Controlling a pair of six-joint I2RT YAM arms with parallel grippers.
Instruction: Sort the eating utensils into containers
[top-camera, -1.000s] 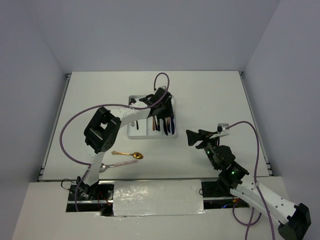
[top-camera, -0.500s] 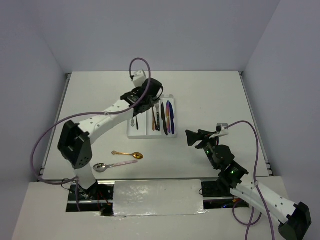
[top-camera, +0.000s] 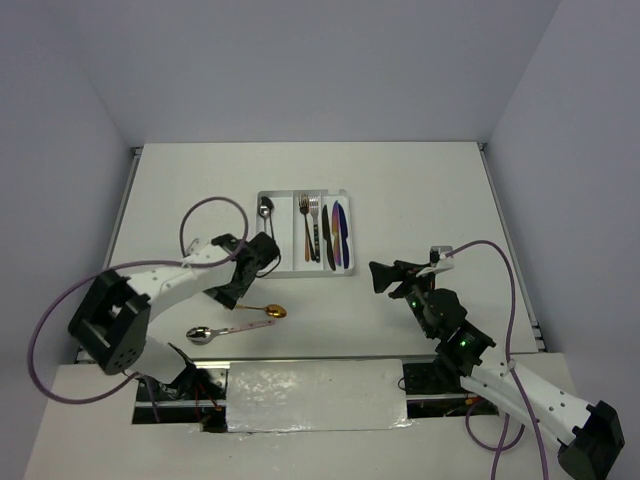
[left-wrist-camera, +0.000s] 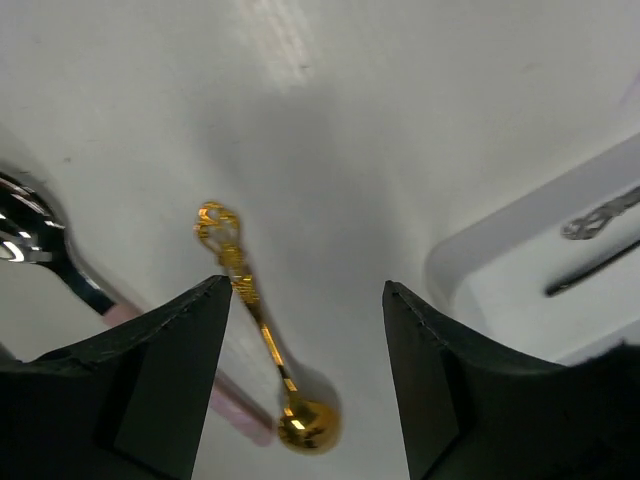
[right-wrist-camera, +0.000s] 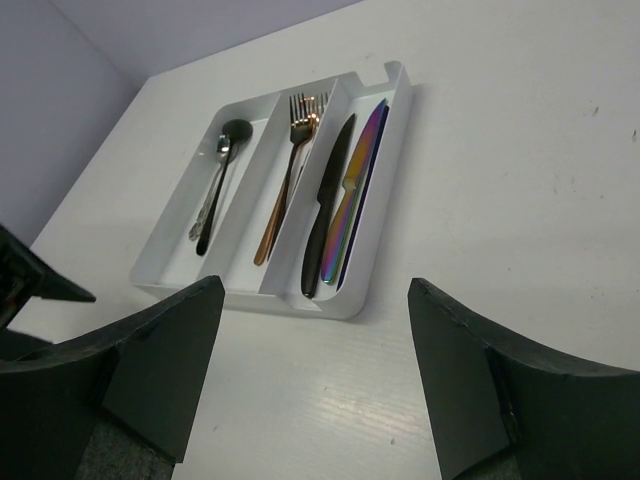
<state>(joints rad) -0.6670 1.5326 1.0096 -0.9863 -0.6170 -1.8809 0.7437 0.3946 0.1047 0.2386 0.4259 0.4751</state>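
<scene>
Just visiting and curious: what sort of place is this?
Probably a robotics lab bench, not a kitchen: a white table boxed in by plain walls, a left arm and right arm mounted at its edge, one cutlery tray.

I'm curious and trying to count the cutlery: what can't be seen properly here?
Left wrist view: the silver spoon is cut by the left edge, its handle behind a finger; the tray runs off the right edge.
Right wrist view: the knives overlap, so their count is unsure.
</scene>
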